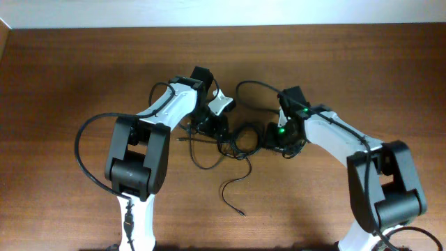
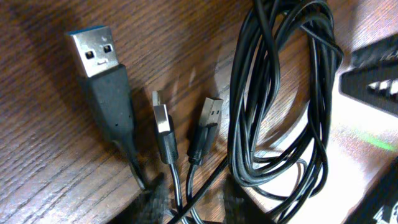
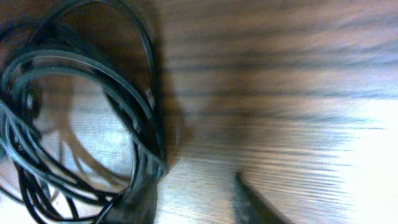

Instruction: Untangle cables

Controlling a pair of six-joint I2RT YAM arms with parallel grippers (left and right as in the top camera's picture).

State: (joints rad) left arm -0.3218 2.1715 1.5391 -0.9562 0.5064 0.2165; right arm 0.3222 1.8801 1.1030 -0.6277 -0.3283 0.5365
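Note:
The cables (image 1: 240, 139) lie as a black tangle on the wooden table between my two arms, and one loose end trails toward the front (image 1: 233, 195). My left gripper (image 1: 217, 129) is at the tangle's left side and my right gripper (image 1: 273, 136) at its right. In the left wrist view, a large USB plug (image 2: 96, 53) and two small plugs (image 2: 163, 118) lie beside a coil (image 2: 280, 93). Their cords run loosely through the open left gripper (image 2: 198, 202). The right gripper (image 3: 194, 202) is open over bare wood, with its left finger (image 3: 140, 199) against the coil (image 3: 74, 112).
A thicker black wire loops out from the left arm's base (image 1: 83, 146), and another arcs above the right arm (image 1: 254, 87). The table's far edge (image 1: 223, 26) meets a pale wall. The right arm's black housing with a green light shows in the left wrist view (image 2: 373, 74).

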